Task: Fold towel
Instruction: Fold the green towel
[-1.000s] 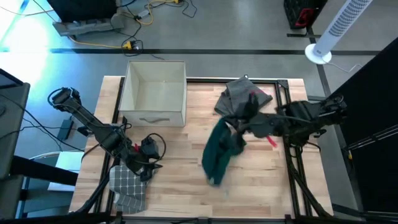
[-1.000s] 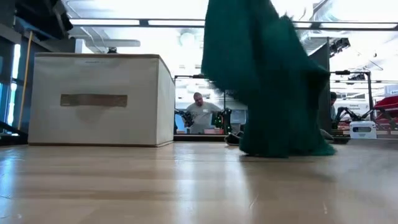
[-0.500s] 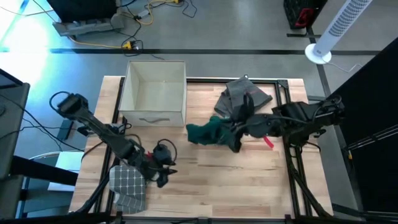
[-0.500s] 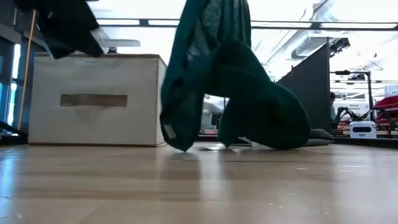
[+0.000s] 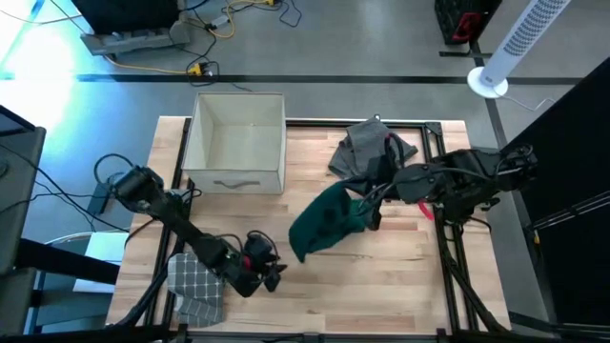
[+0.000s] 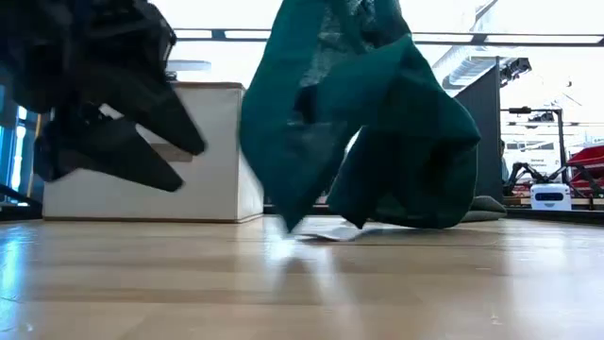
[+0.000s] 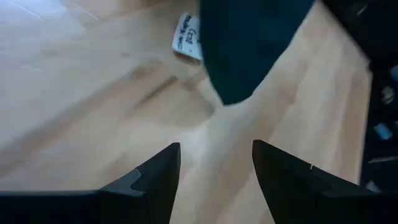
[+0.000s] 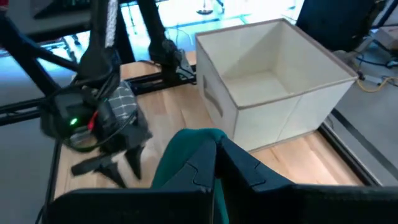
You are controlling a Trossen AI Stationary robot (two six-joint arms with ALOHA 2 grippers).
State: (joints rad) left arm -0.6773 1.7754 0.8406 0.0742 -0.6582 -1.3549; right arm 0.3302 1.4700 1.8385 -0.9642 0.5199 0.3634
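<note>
The dark green towel (image 5: 326, 222) lies bunched at the table's middle, partly raised, with its lower part and white label (image 6: 330, 232) on the wood. My right gripper (image 5: 370, 206) is shut on the towel's right end; the right wrist view shows the towel (image 8: 180, 155) between the fingers. My left gripper (image 5: 273, 272) hovers open near the table's front, left of the towel (image 7: 249, 50), touching nothing. In the low view the left gripper (image 6: 184, 161) shows with spread fingers. My right gripper pinches a bunched bit of the towel's right end (image 8: 198, 144) between its two fingers; edge or fold, I cannot tell. The fingers come roughly level from the table's right side. The towel drapes slack from them toward the left, its lower part on the table.
A white open box (image 5: 236, 143) stands at the far left. A grey cloth pile (image 5: 370, 145) lies at the far right, behind the right gripper. A checked grey cloth (image 5: 195, 286) lies at the near left corner. A red thing (image 5: 425, 211) shows by the right arm.
My left gripper has travelled toward the table's right and near edge, closing on the towel. The towel, held by my right gripper, has swung: its free end hung toward the near edge, flipped toward the left, and now drapes left with its lower part on the table.
</note>
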